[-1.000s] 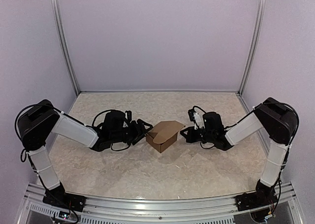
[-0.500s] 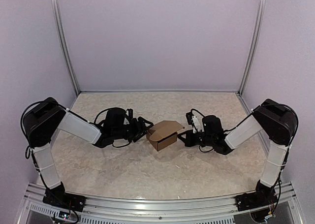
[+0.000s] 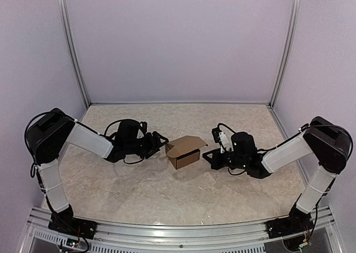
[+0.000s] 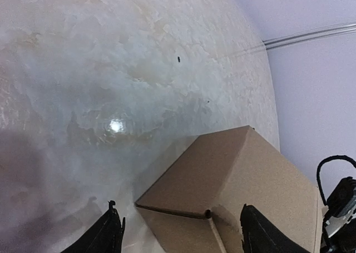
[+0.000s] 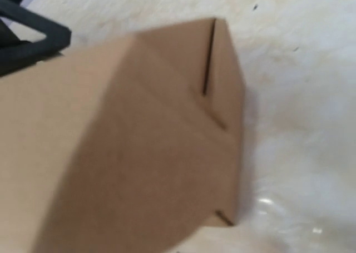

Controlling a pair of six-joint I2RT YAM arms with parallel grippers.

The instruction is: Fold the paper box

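The paper box (image 3: 184,152) is a brown carton standing mid-table with its top flap lying over it, slightly raised at the right. My left gripper (image 3: 162,142) is open just left of the box. In the left wrist view the gripper (image 4: 181,233) has a black finger on each side of the box's near corner (image 4: 233,175), and the fingertips (image 4: 111,233) are apart from the cardboard. My right gripper (image 3: 206,154) sits close against the box's right side and looks spread open. The right wrist view is filled by the blurred box (image 5: 139,142), and its own fingers do not show.
A beige marbled tabletop (image 3: 167,192) is enclosed by lilac walls with metal corner posts (image 3: 72,53). The left gripper's finger (image 5: 33,33) shows at the top left of the right wrist view. A metal rail (image 3: 178,239) runs along the near edge.
The left gripper has shifted a little away from me beside the box. The right arm has swung outward. The box's raised flap has come down flatter.
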